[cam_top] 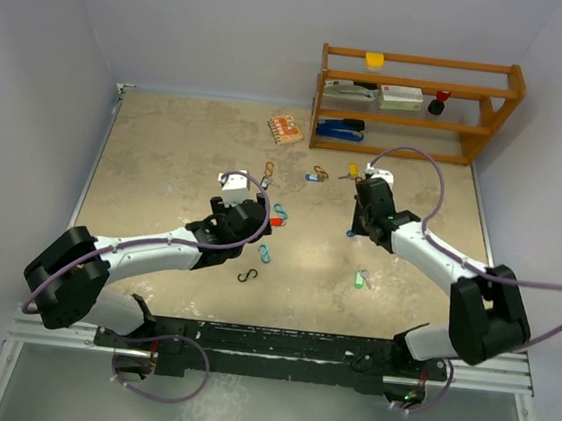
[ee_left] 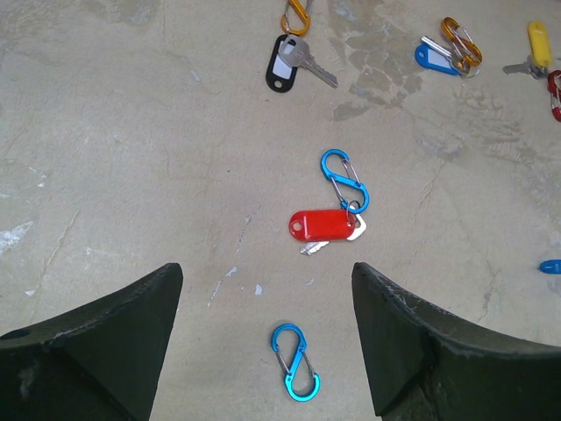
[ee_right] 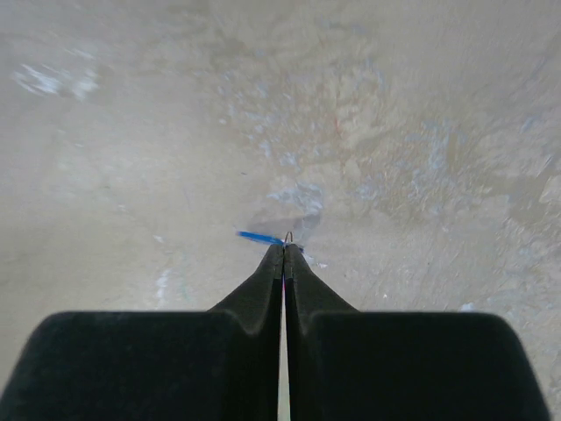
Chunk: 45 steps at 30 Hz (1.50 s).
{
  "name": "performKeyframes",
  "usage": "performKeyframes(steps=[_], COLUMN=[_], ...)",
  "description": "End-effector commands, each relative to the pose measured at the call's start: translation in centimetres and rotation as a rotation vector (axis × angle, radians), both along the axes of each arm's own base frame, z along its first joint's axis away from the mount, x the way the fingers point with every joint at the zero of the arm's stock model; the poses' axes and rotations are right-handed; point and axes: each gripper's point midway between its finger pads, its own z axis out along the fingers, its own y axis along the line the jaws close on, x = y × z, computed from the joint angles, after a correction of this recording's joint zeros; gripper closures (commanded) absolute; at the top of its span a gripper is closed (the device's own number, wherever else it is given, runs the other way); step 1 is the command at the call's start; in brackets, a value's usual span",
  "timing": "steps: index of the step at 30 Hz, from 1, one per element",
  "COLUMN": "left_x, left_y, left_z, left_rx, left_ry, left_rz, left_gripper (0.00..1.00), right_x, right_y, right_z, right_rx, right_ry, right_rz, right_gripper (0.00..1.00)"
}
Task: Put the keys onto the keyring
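My right gripper (ee_right: 284,250) has its jaws pressed together just above the table (ee_right: 131,132), and a thin blue piece (ee_right: 259,237) with a fine wire loop sticks out just past the tips. It looks nipped by its very edge. I cannot tell from this view whether it is a key tag or a clip.

My left gripper (ee_left: 265,289) hangs with its jaws wide apart over the red key (ee_left: 324,225), touching nothing. That key lies just beyond the fingers. A blue clip (ee_left: 344,180) touches its right end, but I cannot tell whether the two are linked.

The other keys lie further off. The black key (ee_left: 282,63) is far and slightly left, the blue key (ee_left: 436,60) and yellow key (ee_left: 537,44) are far right, and the green key (cam_top: 360,278) sits nearer the right arm's base.

I judge the step in hand to be the right-hand pickup. To do it well, I would lift slowly and straight up, watching the wrist view for the blue piece sliding out. So shallow a bite can pivot or drop. If it sags, I would set it down and take it deeper across the flat. After that I would bring it towards the middle, with the hole or gate facing the left arm.
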Motion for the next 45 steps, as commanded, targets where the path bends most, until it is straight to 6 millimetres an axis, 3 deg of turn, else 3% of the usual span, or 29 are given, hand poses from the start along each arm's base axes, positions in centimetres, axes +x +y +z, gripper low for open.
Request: performKeyframes(steps=[1, 10, 17, 25, 45], left_x=[0.4, -0.6, -2.8, -4.3, -4.0], left_y=[-1.0, -1.2, -1.7, -3.6, -7.5], left_z=[0.6, -0.5, -3.8, -5.4, -6.7], left_rx=[-0.047, -0.041, 0.005, -0.002, -0.035], left_ry=[-0.021, 0.021, 0.142, 0.191, 0.205], left_rz=[-0.018, -0.053, -0.076, -0.096, -0.166], left_gripper=[0.26, 0.28, 0.29, 0.3, 0.3], right_x=[1.3, 1.0, 0.9, 0.7, 0.7], right_y=[0.8, 2.0, 2.5, 2.7, 2.2], right_z=[4.6, 6.5, 7.5, 8.3, 8.2], right_rx=[0.028, 0.086, 0.121, 0.141, 0.122], right_ry=[-0.166, -0.226, -0.252, -0.278, -0.278], right_rz=[0.07, 0.156, 0.171, 0.176, 0.163], right_gripper=[1.0, 1.0, 1.0, 1.0, 1.0])
